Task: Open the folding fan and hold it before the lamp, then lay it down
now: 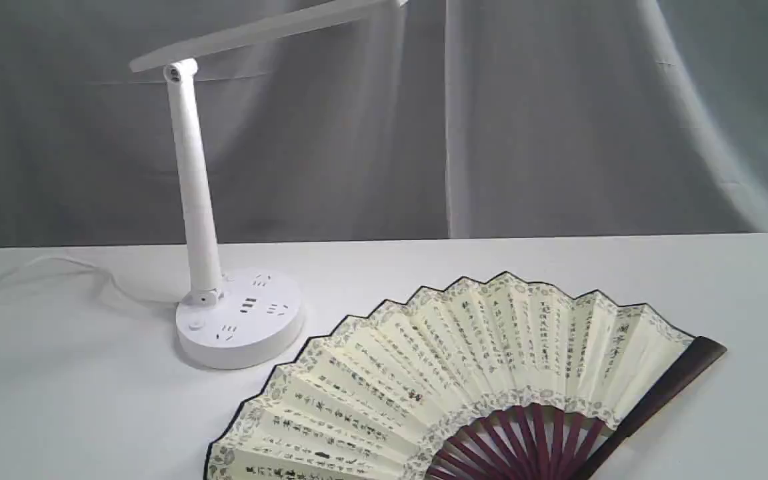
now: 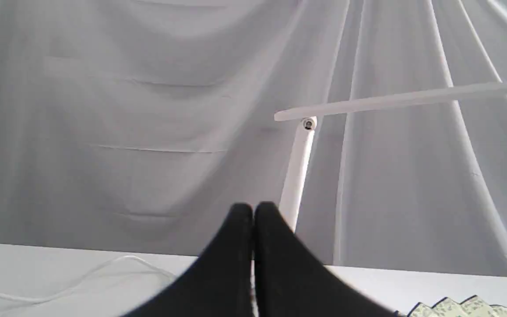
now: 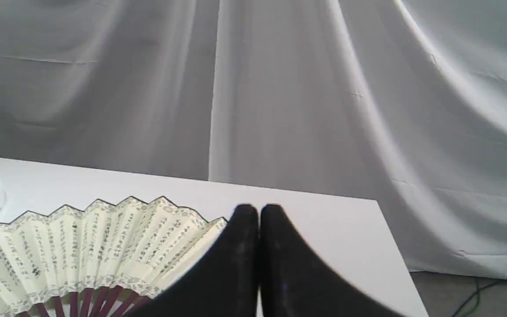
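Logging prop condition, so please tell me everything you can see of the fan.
The fan lies fully open and flat on the white table, close beside the lamp base. Its cream pleated paper leaf bears black calligraphy columns, a grey floral border and dark edging. Maroon wooden-looking ribs converge toward the near edge, the pivot cut off; a dark guard ends its right side. Only the table visibly touches it.

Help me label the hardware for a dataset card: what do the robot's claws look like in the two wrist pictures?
The left claw and the right claw look alike. Each has two matte black fingers, wide at the base and curving in to narrow, rounded tips. No markings, cables or sleeves show on either. The arms behind them are outside every view.
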